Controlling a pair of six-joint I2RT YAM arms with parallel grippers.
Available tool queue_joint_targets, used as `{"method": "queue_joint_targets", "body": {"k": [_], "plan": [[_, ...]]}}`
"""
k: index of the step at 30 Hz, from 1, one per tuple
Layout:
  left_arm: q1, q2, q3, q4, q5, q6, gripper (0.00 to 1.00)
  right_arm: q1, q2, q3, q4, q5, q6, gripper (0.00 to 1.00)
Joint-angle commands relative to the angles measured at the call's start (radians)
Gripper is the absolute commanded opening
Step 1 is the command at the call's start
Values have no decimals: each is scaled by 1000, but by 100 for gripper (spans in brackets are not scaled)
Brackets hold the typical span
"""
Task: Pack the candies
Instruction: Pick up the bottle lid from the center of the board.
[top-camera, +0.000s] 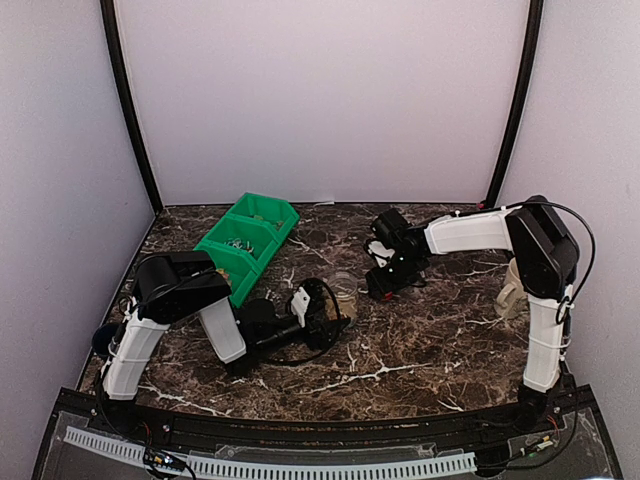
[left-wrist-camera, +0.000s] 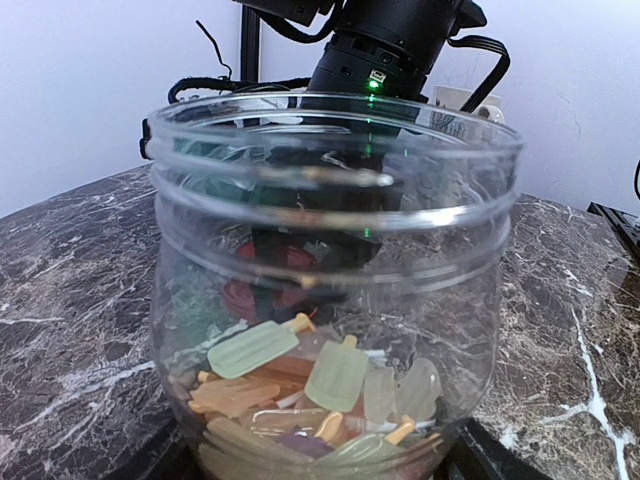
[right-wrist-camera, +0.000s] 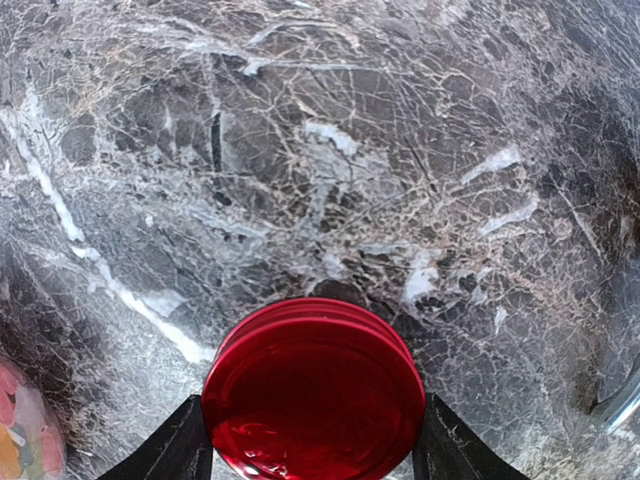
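The candies (left-wrist-camera: 335, 375) are small ice-lolly shaped sweets in pale green, orange and tan, heaped in the bottom of a clear open-topped jar (left-wrist-camera: 330, 200). This jar fills the left wrist view and stands on the marble between the jaws of my left gripper (left-wrist-camera: 320, 465), which grips its base. From above, the jar (top-camera: 345, 288) sits mid-table just past the left gripper (top-camera: 318, 305). My right gripper (right-wrist-camera: 312, 450) is down on the table beyond the jar, its black fingers (right-wrist-camera: 180, 450) pressed against both sides of a round red lid (right-wrist-camera: 312, 390).
Green bins (top-camera: 248, 240) holding small items stand at the back left. A white object (top-camera: 512, 290) sits by the right arm's base. The right arm's wrist (left-wrist-camera: 390, 40) looms just behind the jar. Dark veined marble (right-wrist-camera: 330, 150) stretches past the lid.
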Motion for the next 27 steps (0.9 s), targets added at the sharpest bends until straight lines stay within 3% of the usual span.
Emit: {"method": "queue_joint_targets", "body": {"k": [1, 18, 27], "plan": [[7, 20, 0, -16, 13, -8, 75, 8, -13, 19, 19, 8, 1, 64], [7, 18, 6, -33, 83, 13, 74, 42, -184, 80, -140, -7, -107, 61], [12, 16, 4, -33, 195, 16, 74, 98, -271, 141, -271, -9, -196, 61]]}}
